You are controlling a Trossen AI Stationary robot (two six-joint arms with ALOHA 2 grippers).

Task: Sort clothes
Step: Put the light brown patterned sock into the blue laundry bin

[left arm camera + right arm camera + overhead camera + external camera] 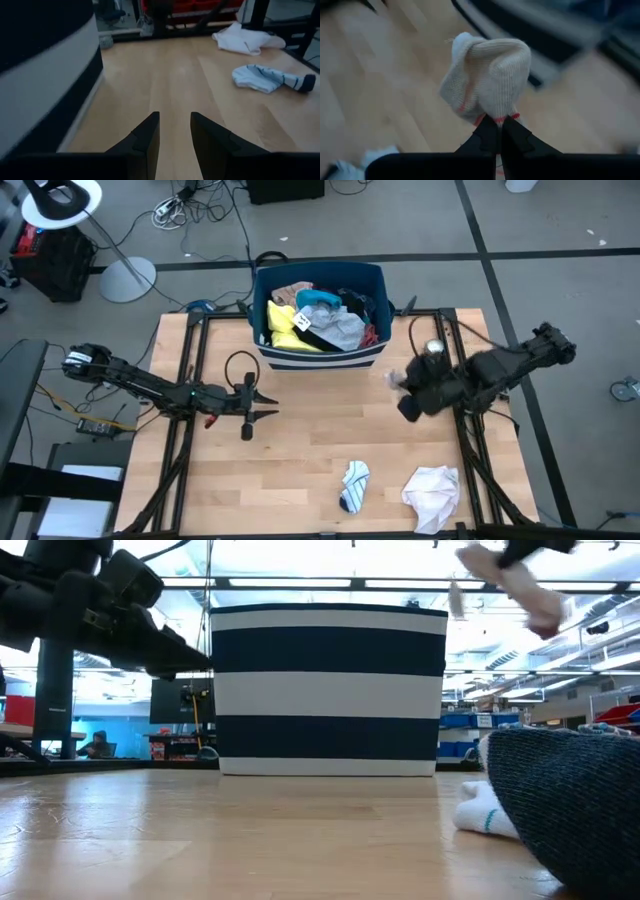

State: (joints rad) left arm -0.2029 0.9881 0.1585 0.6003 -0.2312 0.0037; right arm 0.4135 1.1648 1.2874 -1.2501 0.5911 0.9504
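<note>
Right gripper (500, 125) is clamped on a cream sock (487, 80) with red stitching, held above the table (300, 470) just right of the striped bin (320, 358); the right wrist and low views show the pinch, while the high view blurs it. Clothes (315, 320) fill the bin. Nearer the table's front edge than the bin lie a striped sock (354, 483) and a white garment (433, 495). Left gripper (174, 142), fingers apart, hovers left of the bin. No writing is readable.
</note>
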